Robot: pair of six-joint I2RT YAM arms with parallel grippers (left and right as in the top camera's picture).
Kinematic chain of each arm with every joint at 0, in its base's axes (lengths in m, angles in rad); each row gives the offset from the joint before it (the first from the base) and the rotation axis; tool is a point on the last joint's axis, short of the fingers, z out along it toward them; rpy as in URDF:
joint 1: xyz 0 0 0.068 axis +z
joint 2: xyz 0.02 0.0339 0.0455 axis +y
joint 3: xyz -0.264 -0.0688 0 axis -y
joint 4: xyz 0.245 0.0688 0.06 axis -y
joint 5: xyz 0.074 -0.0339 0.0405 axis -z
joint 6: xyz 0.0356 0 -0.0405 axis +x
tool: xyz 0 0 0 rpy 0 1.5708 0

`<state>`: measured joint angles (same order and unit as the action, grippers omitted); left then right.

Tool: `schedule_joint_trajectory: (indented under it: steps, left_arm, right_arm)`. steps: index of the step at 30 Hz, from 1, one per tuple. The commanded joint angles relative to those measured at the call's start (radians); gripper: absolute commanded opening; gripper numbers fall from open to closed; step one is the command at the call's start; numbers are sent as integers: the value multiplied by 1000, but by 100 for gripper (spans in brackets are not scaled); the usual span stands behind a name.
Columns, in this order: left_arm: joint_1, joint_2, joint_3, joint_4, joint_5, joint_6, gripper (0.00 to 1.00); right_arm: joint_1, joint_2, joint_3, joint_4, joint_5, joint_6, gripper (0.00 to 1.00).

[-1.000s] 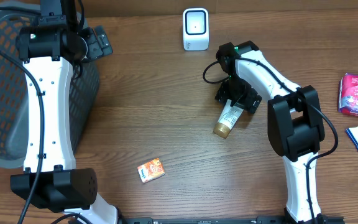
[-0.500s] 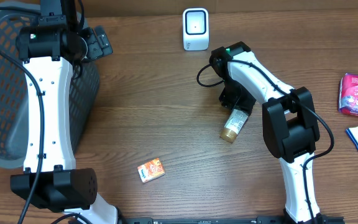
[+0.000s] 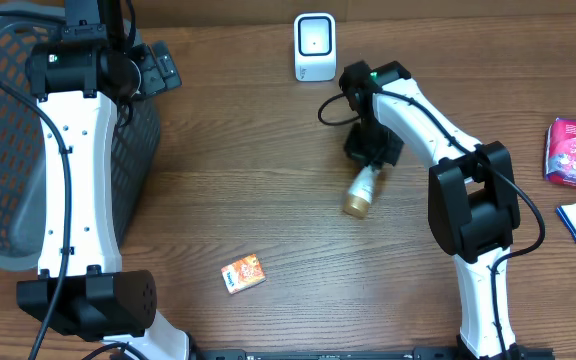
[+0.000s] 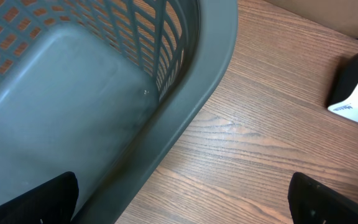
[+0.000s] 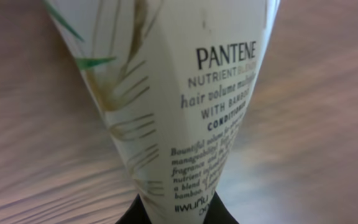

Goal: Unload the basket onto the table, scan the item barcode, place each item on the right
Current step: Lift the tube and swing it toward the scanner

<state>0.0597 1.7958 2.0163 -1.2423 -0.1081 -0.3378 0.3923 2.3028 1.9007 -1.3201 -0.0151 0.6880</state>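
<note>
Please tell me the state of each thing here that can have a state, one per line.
Tube: held around its middle, cap on.
Right gripper: jaws shut on the tube.
Left gripper: jaws open, empty.
Scanner: upright.
Basket: upright, no item seen inside.
Box: closed, lying flat.

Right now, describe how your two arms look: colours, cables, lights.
Both the left arm and the right arm have white shell links between black joint housings. A thin black cable runs along each, looping loose near the right wrist. Each carries a small green light near its wrist. The jaws are black.
</note>
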Motion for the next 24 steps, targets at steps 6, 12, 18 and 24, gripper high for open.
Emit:
schedule_joint_trajectory:
  steps: [6,12,18,24]
  left_arm:
    - [-1,11,0,-3,5,1,100]
    - [-1,11,0,-3,4,1,100]
    - [-1,11,0,-3,5,1,100]
    - [-1,11,0,-3,5,1,100]
  right_arm:
    - [11,29,93,-86,-164,44,4]
    - [22,26,296,-375,166,292,4]
    - [50,7,320,-375,23,407,4]
    - [78,7,320,-375,-45,415,4]
